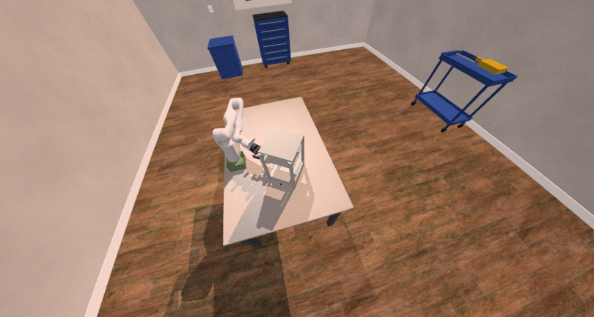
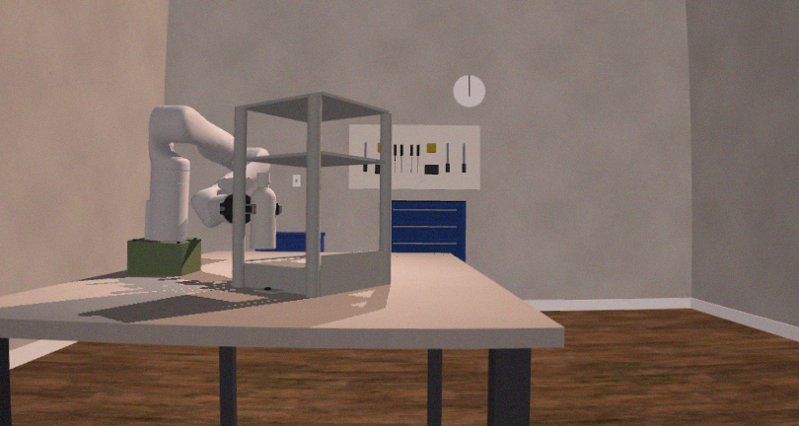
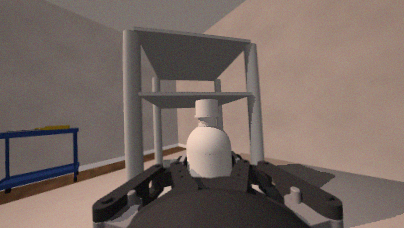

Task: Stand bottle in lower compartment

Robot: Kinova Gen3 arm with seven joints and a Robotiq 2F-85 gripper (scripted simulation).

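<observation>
On the left part of the pale, smooth table top (image 1: 324, 181) (image 2: 447, 306), the white arm (image 1: 226, 133) (image 2: 168, 199) stands on a boxy green base (image 1: 235, 165) (image 2: 153, 258), its rounded tubes bent toward the shelving unit (image 1: 284, 142) (image 2: 313, 199) (image 3: 132, 100). The black gripper (image 1: 256, 151) (image 2: 263, 208) (image 3: 208, 158) pinches the bottle (image 2: 263, 216) (image 3: 209, 152) between its fingers — a matt, off-white cylinder with domed shoulders, a narrow neck and a short round cap (image 2: 264, 178) (image 3: 206, 108). Upright, cap up, the bottle hangs clear of the table at the unit's open side, below the height of the thin, flat middle shelf (image 2: 335, 158) (image 3: 195, 99); whether it is already past the posts, I cannot tell. Grey and plain, the unit has round posts, flat boards and low panels around its foot. To the far right, a blue cart (image 1: 471, 71) (image 3: 40, 134) carries a yellow, blocky thing (image 1: 492, 65) (image 3: 54, 127) — beyond the table, on streaky brown floorboards (image 1: 415, 169) (image 2: 642, 367).
</observation>
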